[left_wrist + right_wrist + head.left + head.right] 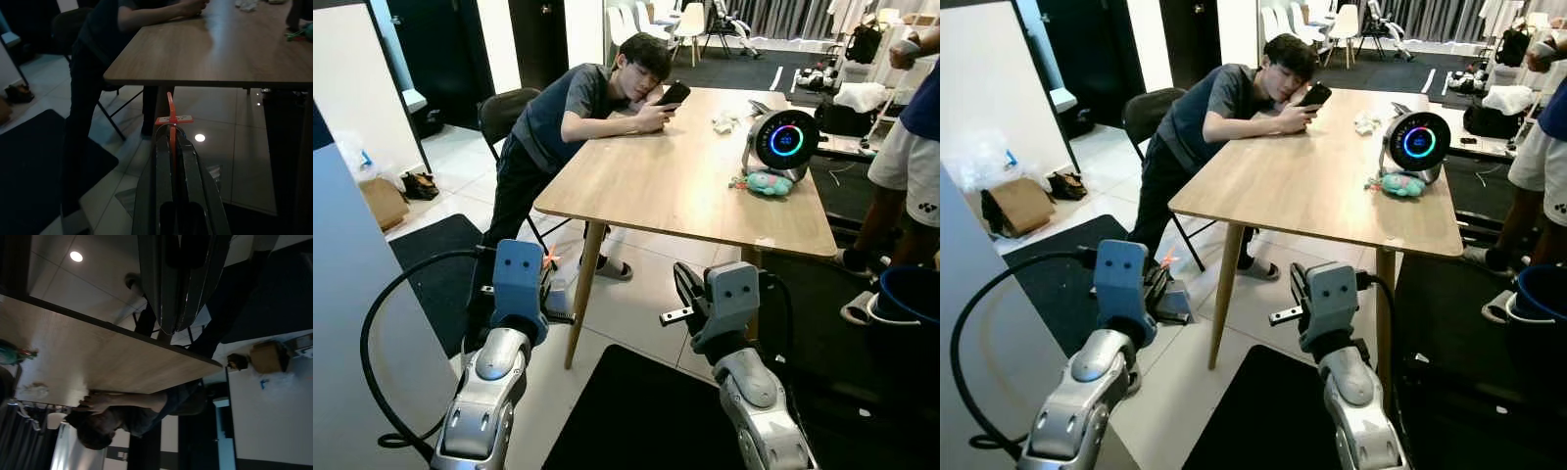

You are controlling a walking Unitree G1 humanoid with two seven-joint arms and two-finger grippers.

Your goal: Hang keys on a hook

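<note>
Gripping orange key tag [170,116] in my left gripper [171,142], fingers clamped, near table [705,211] edge. Right gripper [177,328] fingers together, empty. Table ahead. Tag writing unreadable.

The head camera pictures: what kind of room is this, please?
Probably an office or workshop common area: a wooden table where a person leans with a phone, white chairs behind, and a round-screen device.

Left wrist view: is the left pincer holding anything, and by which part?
Yes. The left pincer is shut on an orange strap with a small white tag; it grips the strap's lower end, so the tag and strap tip stick out beyond the fingertips. No keys can be made out.
</note>
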